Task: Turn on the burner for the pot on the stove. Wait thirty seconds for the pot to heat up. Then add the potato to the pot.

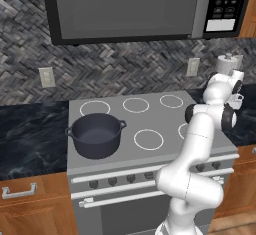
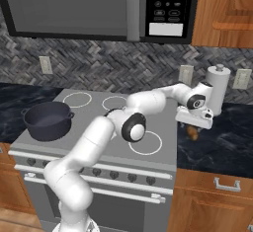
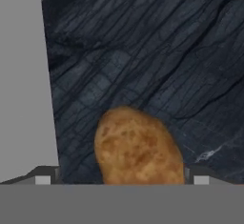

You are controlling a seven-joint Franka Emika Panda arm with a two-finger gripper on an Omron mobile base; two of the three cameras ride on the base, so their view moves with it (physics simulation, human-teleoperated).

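Fingers wide, straddling potato; pot on stove.

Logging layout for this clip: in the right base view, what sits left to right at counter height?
pot → stove → potato under the pincer → paper towel roll.
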